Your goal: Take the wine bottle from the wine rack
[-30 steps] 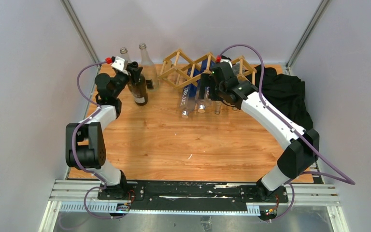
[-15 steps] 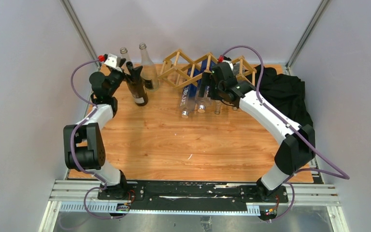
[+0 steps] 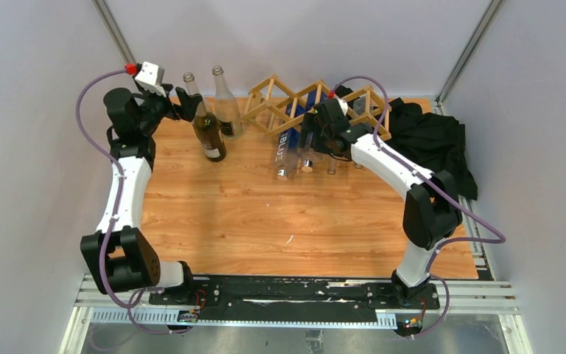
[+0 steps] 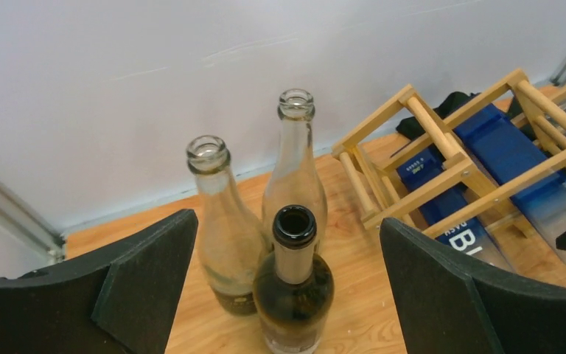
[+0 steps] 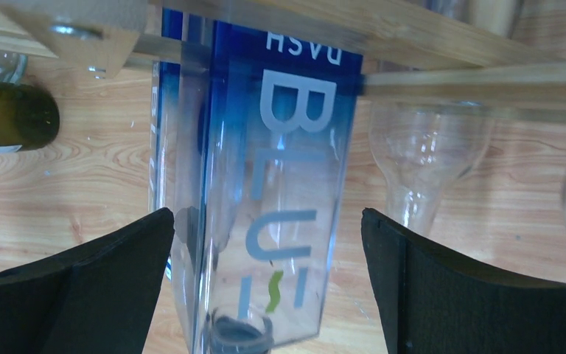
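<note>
Blue bottle (image 3: 286, 146) lies in rack (image 3: 269, 87), tilted, neck end pointing toward arms. Right tool (image 5: 265, 217) released: fingers (image 5: 96, 280) spread wide on both sides of it, not touching. Clear bottle (image 5: 421, 147) lies just beside, also in rack. Left tool (image 4: 287, 221) released too, near dark bottle (image 4: 295, 284), which stands upright on worktop (image 3: 265, 221). Two clear upright bottles (image 4: 217, 221) stand just behind dark bottle.

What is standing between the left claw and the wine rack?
Three upright, uncapped bottles: a dark wine bottle nearest the left claw, two clear glass bottles behind it, with the wine rack beyond. The left wrist view shows it best.
</note>
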Tool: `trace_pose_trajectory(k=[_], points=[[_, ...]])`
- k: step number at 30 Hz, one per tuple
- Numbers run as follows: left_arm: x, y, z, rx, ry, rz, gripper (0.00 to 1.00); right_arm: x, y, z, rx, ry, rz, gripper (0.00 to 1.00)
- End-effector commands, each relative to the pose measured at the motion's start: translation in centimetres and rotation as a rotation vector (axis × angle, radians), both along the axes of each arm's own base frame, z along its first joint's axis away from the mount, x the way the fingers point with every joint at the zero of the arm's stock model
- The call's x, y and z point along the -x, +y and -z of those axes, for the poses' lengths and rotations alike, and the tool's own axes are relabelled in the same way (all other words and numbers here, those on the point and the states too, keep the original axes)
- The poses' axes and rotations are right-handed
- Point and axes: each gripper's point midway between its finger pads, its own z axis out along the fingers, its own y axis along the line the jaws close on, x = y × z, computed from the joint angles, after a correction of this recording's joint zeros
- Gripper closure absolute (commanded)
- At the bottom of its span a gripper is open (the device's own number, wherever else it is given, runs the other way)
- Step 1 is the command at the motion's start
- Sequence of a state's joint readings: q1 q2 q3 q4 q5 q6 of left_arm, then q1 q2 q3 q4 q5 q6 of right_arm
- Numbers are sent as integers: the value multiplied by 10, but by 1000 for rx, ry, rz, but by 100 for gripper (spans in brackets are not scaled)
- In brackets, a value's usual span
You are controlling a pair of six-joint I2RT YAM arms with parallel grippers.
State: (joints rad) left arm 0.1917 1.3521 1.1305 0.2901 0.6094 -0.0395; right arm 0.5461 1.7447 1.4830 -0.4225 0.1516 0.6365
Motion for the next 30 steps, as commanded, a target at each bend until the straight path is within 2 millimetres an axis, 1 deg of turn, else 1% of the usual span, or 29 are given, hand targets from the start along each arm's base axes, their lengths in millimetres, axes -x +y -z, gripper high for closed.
trace_pose_trajectory(k=[1,3,4,7,11,15,17,20,22,23,24,25,26,27,28,30], points=[[29,14,13,-87,215,-55,0,-15,2,17,-20,10,34,1],[39,23,13,-144,268,-88,0,-17,6,21,-38,13,31,2],[45,27,17,-163,303,-102,0,-19,7,22,-51,11,29,3],[56,38,21,-189,347,-141,0,-21,13,23,-98,-2,20,5],[73,38,26,-186,388,-130,0,-22,15,24,-141,-6,19,12],[90,28,34,-170,419,-87,0,-20,9,26,-154,-10,27,20],[96,22,36,-159,427,-64,0,-19,8,24,-164,-14,25,28],[106,16,40,-152,436,-36,0,-13,6,20,-179,-26,10,50],[111,11,42,-155,436,-8,0,-8,6,13,-200,-42,6,70],[113,9,43,-157,438,2,0,-5,5,12,-206,-44,9,76],[116,6,45,-158,439,20,0,0,9,8,-232,-44,-9,87],[119,4,46,-159,442,35,0,4,9,5,-245,-46,-14,92],[121,2,49,-161,447,46,0,10,10,6,-250,-44,-17,96],[124,0,50,-165,449,57,0,13,11,1,-259,-51,-19,99],[126,-1,50,-170,450,67,0,18,12,2,-262,-49,-21,100],[130,-4,50,-184,443,85,0,28,17,-5,-273,-61,-36,100]])
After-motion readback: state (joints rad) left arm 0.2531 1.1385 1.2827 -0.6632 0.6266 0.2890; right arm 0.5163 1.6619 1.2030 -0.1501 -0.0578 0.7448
